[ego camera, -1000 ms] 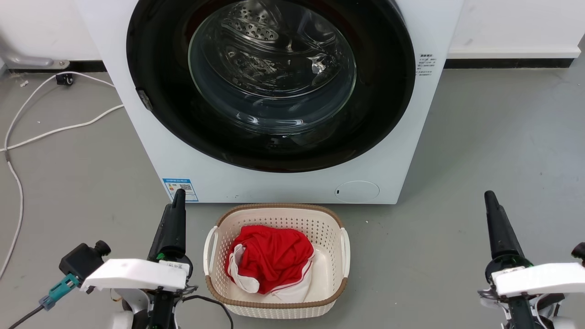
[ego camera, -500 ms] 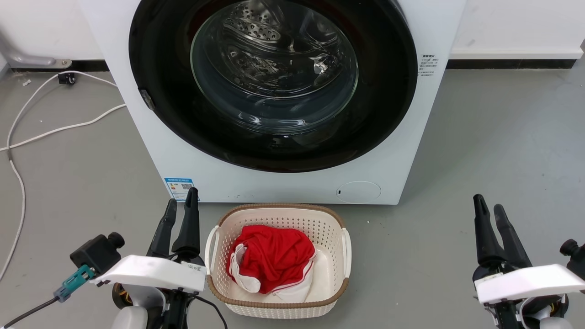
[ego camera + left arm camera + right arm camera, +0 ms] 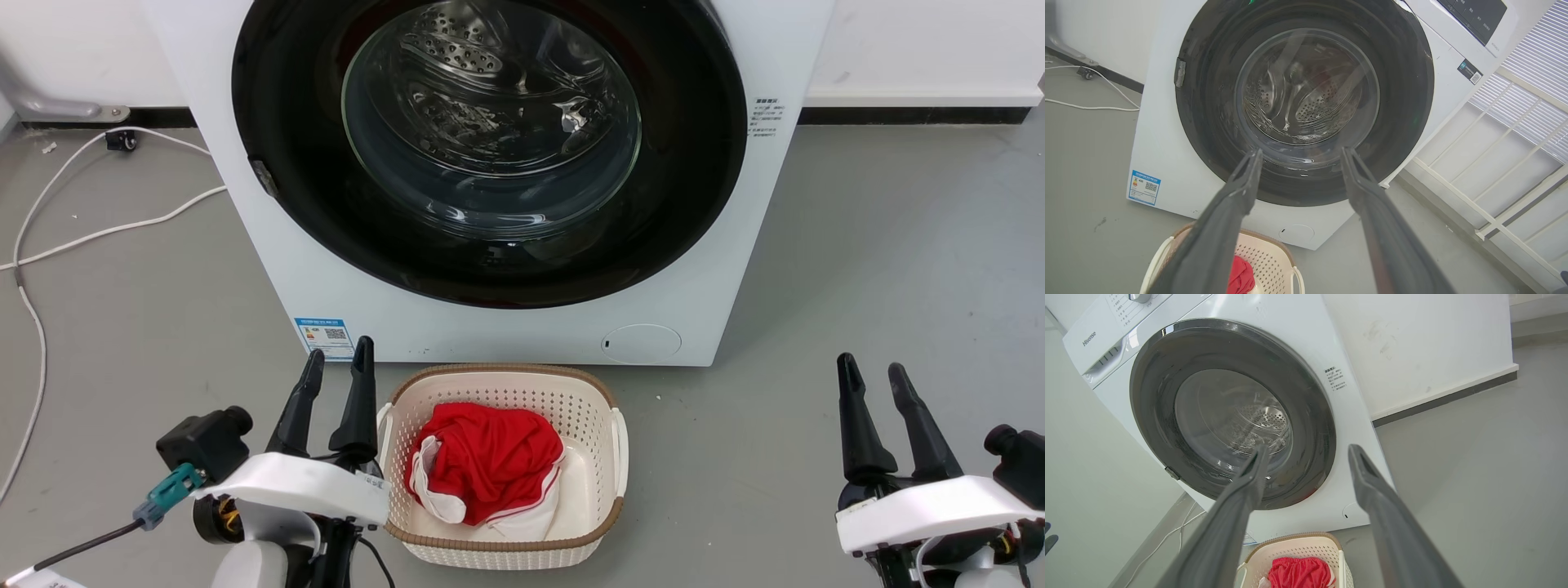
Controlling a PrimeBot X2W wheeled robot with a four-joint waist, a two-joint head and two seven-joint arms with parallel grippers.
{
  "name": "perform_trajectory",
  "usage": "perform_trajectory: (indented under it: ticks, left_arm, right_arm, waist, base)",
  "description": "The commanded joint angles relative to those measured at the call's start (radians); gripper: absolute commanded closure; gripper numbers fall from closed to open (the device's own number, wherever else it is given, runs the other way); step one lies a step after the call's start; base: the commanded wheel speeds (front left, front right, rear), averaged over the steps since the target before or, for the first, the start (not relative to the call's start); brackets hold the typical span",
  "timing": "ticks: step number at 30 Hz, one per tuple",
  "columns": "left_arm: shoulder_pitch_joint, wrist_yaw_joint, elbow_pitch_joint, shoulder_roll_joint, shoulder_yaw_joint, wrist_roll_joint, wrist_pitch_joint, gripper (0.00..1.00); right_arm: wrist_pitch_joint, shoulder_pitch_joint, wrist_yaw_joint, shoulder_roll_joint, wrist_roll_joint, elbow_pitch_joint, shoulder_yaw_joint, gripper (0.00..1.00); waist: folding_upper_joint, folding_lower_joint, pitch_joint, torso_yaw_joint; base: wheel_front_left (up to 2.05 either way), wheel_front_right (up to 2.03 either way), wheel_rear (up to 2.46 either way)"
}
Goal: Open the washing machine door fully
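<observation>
The white washing machine (image 3: 490,331) (image 3: 1163,151) (image 3: 1331,347) stands on the floor ahead. Its round glossy black washing machine door (image 3: 694,188) (image 3: 1208,122) (image 3: 1310,428) lies flat against the front, with the steel drum showing through the glass bowl. A small grey latch tab (image 3: 261,178) sits at the door's left rim. My left gripper (image 3: 336,360) (image 3: 1300,152) is open, low at the left, well short of the machine. Low at the right, my right gripper (image 3: 871,367) (image 3: 1306,448) is also open and holds nothing.
A cream perforated laundry basket (image 3: 588,531) (image 3: 1294,545) with red and white clothes (image 3: 486,469) sits on the floor right before the machine, between my grippers. White cables (image 3: 106,233) trail over the grey floor at the left. A white railing (image 3: 1494,192) stands beside the machine.
Both grippers have stayed open. Both arms have turned slightly, the left one shifting a little right towards the basket.
</observation>
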Motion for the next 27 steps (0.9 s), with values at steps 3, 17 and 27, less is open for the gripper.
perform_trajectory:
  ticks: [3,17,27]
  left_arm:
    - [-0.029,0.006,-0.002,0.001,-0.003,0.063,-0.017,0.0]
    - [-0.031,0.017,0.008,0.001,-0.019,0.208,-0.048,0.0]
    - [-0.032,0.034,0.022,0.0,-0.025,0.309,-0.071,0.0]
  right_arm:
    - [-0.001,0.001,0.0,0.002,-0.067,-0.021,-0.004,0.0]
    - [0.001,0.011,0.0,0.003,-0.214,-0.029,-0.009,0.0]
    - [0.001,0.023,0.0,0.004,-0.307,-0.039,-0.01,0.0]
  waist:
    - [0.0,-0.0001,0.001,0.001]
    - [0.0,-0.0001,0.002,0.005]
    - [0.0,-0.0001,0.0,0.006]
  base:
    - [0.0,0.0,0.0]
    - [0.0,0.0,0.0]
    - [0.0,0.0,0.0]
